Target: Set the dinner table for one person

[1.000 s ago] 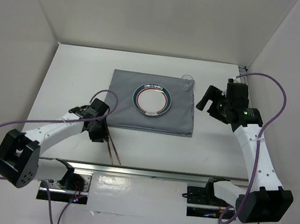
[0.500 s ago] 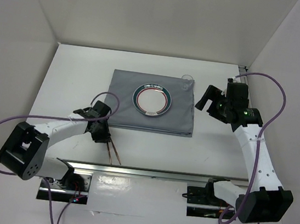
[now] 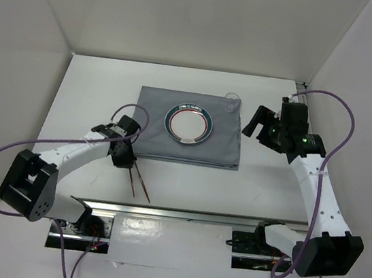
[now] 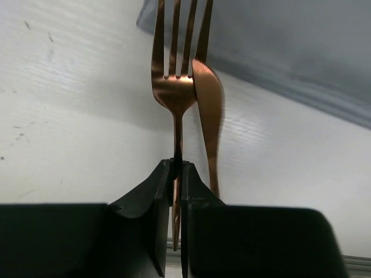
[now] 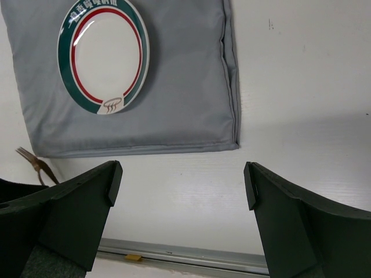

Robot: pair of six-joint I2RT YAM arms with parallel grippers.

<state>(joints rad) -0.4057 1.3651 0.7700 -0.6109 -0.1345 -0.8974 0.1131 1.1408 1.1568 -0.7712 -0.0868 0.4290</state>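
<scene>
The right gripper (image 5: 182, 174) has its fingers (image 5: 81, 202) spread wide over the white dinner table (image 5: 301, 75), with a metal rail (image 5: 191, 253) along the near edge just below. Further in there's a grey mat (image 5: 185, 87) carrying a green-and-red-rimmed plate (image 5: 104, 55), and a copper fork (image 5: 32, 161) peeks in by the mat's near-left corner.

Plate (image 3: 188, 123) on grey mat (image 3: 152, 134); possibly a glass (image 3: 230, 102) at its corner.

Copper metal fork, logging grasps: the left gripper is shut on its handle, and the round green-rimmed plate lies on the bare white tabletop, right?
No: the round green-rimmed plate lies on the grey cloth mat, per the top external view. The left gripper is shut on the copper metal fork.
</scene>
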